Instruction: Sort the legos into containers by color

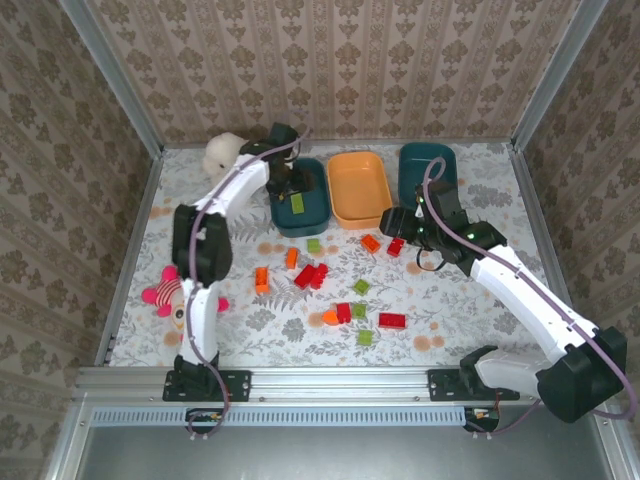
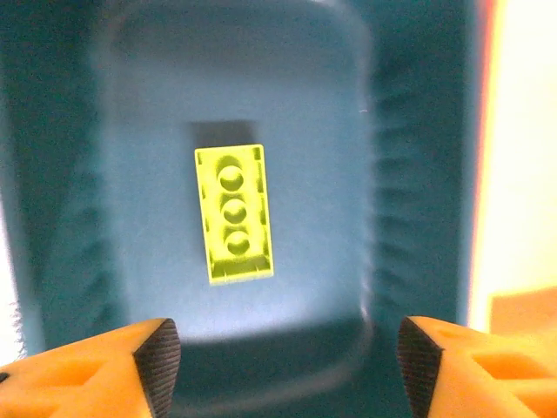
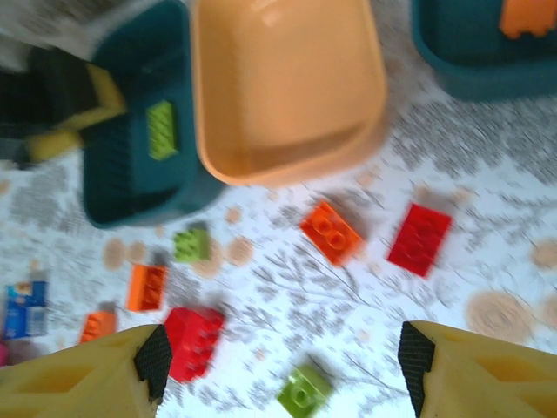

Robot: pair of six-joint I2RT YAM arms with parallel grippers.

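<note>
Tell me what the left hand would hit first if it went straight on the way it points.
Most likely the lime green brick lying flat in the dark teal bin, nearly straight ahead of the open left hand; depth is hard to judge.

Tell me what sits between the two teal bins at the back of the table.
The orange bin sits between the left teal bin and the right teal bin, side by side, as the top external view shows.
</note>
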